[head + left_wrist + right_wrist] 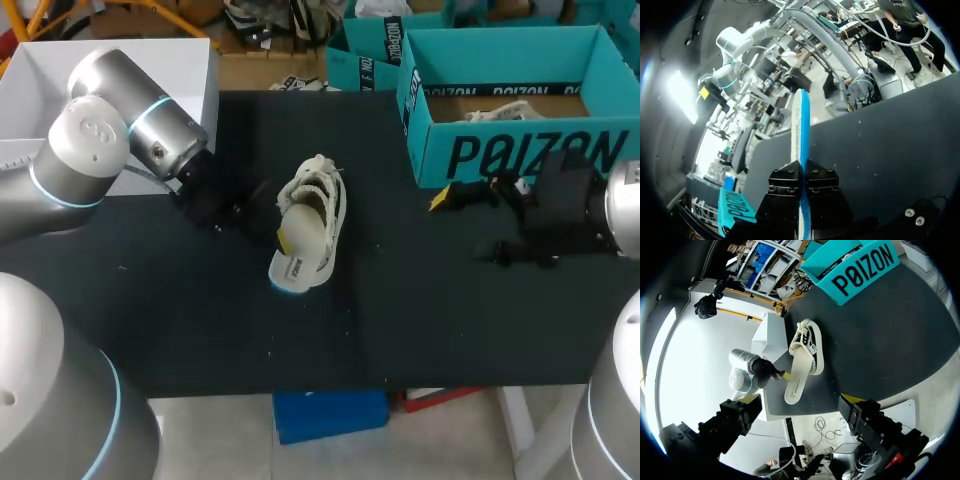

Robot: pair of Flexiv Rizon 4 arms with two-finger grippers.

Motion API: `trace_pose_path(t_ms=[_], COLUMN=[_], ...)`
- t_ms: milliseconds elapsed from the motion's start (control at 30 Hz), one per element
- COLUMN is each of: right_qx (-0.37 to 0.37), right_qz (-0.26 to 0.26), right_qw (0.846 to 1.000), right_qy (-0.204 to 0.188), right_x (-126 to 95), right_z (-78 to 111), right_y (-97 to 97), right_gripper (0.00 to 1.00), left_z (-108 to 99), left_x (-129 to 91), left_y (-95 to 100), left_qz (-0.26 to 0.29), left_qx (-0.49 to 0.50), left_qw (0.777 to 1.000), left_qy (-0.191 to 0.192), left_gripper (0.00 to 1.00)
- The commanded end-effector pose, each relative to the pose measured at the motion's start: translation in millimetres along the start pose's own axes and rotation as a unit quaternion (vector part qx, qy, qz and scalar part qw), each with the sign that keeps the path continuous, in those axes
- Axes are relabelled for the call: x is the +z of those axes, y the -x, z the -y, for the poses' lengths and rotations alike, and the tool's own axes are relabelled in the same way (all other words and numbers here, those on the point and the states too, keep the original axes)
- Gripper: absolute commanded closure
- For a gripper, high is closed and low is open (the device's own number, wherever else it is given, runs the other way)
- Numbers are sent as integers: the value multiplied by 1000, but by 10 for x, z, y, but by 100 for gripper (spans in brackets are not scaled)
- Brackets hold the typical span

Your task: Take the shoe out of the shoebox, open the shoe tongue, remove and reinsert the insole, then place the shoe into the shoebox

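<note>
Shoe (325, 215) on the black worktop (420, 320), about mid-surface, laces toward the far side. Carries a cream insole (300, 232) along it, near end poking past the sole. Left claw (278, 236) just beside, clenched on that insole's edge. Right claw (465, 222) off to the right, released, fingers wide apart, holding nothing. Beyond, open-topped teal shoebox (520, 150) at the far right.

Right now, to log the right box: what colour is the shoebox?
The shoebox is teal with black lettering, clearest in the head view.
</note>
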State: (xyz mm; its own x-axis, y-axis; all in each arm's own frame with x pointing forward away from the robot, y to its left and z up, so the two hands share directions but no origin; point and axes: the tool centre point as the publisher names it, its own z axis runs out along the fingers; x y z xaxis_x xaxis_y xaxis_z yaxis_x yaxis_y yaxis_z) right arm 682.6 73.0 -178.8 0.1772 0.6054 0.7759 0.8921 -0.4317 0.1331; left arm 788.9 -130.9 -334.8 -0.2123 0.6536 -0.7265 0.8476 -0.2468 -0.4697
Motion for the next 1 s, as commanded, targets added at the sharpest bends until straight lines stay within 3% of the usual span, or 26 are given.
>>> trace_pose_path(t_ms=[33, 233, 567, 1000], right_qx=[0, 0, 0, 0], right_qz=[0, 0, 0, 0], right_qw=[1000, 1000, 1000, 1000], right_qy=[0, 0, 0, 0], right_x=[-4, -4, -4, -4], right_z=[0, 0, 0, 0], right_y=[-1, -1, -1, -1], right_gripper=[0, 0, 0, 0], left_z=[-132, -229, -286, -505], left_x=[13, 75, 43, 55], left_y=[36, 38, 62, -55], left_qz=[-7, -4, -22, -36], left_qx=[1, 10, 35, 24], left_qw=[1000, 1000, 999, 996], left_qy=[-6, -12, 28, 77], left_gripper=[100, 100, 100, 100])
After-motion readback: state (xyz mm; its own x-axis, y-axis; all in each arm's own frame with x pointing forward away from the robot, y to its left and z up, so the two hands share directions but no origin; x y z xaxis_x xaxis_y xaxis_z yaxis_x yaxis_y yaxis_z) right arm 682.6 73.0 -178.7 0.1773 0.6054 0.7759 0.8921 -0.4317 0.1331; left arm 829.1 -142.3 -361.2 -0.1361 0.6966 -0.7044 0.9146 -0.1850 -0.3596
